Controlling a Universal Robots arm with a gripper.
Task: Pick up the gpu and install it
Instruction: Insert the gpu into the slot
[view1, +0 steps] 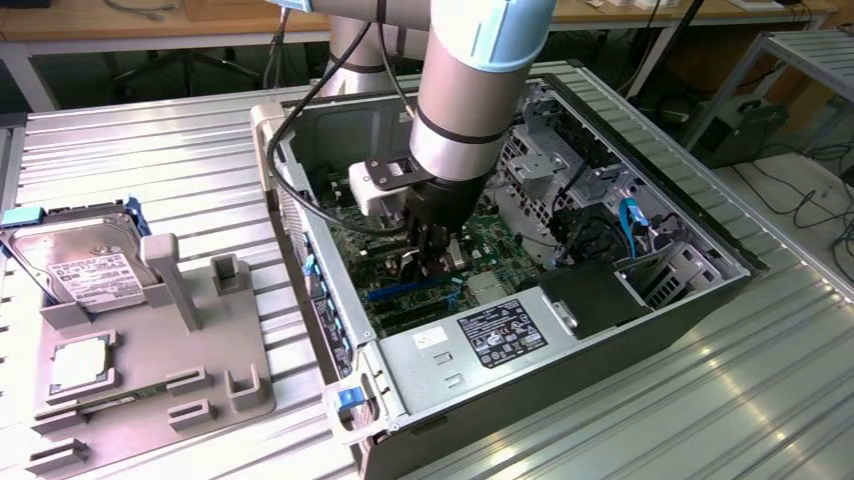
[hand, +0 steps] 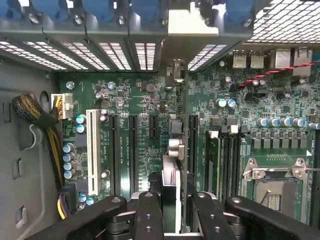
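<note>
The gpu (hand: 172, 175) appears edge-on in the wrist view, standing upright between my fingers (hand: 149, 215) over the green motherboard (hand: 140, 100). Its silver bracket (hand: 192, 25) reaches the slotted rear wall of the case. My gripper (hand: 172, 220) is shut on the card, just above the long black expansion slots (hand: 132, 150). In the exterior view my gripper (view1: 430, 262) is deep inside the open computer case (view1: 641, 150), low over the motherboard (view1: 501, 255), with the gpu (view1: 443, 260) mostly hidden by it.
A white slot (hand: 92, 150), a braided cable bundle (hand: 37, 115) and the CPU socket (hand: 270, 185) flank the card. The power supply (view1: 494, 335) sits by the case's near end. Beside the case, a grey fixture (view1: 147, 370) carries a hard drive (view1: 80, 265).
</note>
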